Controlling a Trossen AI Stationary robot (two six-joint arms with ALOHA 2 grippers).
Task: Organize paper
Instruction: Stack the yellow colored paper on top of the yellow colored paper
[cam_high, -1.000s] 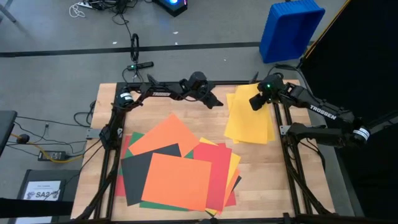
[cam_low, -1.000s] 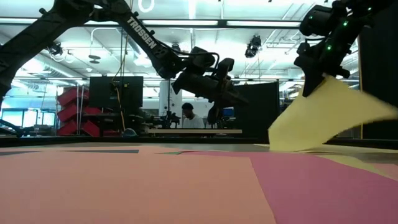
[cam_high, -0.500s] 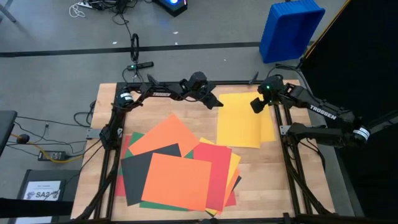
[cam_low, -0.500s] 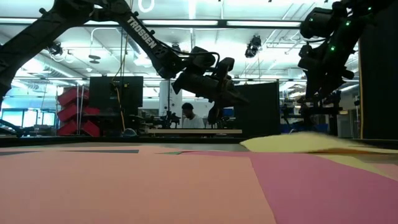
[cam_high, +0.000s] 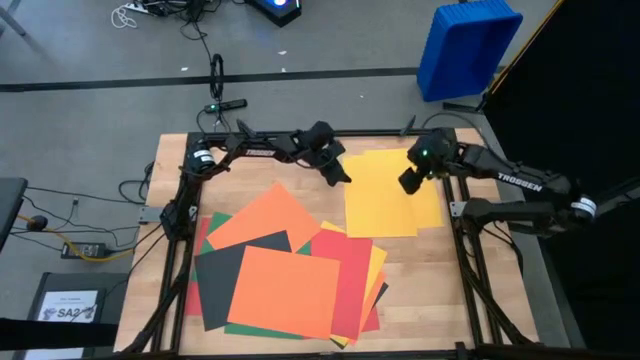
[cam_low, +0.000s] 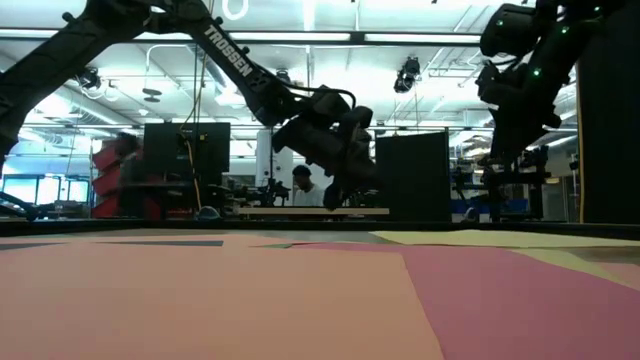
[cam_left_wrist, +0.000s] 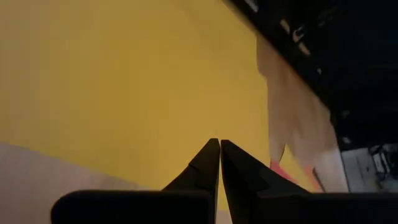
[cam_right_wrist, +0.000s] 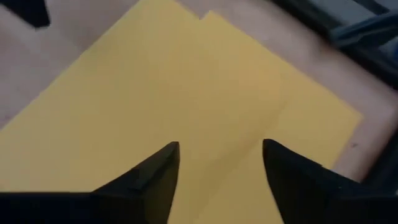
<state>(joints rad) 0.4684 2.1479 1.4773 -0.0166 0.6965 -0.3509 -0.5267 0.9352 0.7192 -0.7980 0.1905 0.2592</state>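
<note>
While empty, right hand (cam_high: 408, 181) hovers half open over yellow paper (cam_high: 385, 195).

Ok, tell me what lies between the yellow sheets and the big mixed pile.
In the high view, the near edge of the yellow sheets touches the mixed pile; nothing sits there.

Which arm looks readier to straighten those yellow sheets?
Probably the left. Its gripper, jaws shut, hangs at the edge of the yellow sheets and could nudge them. The right gripper, jaws open, hovers over them.
</note>
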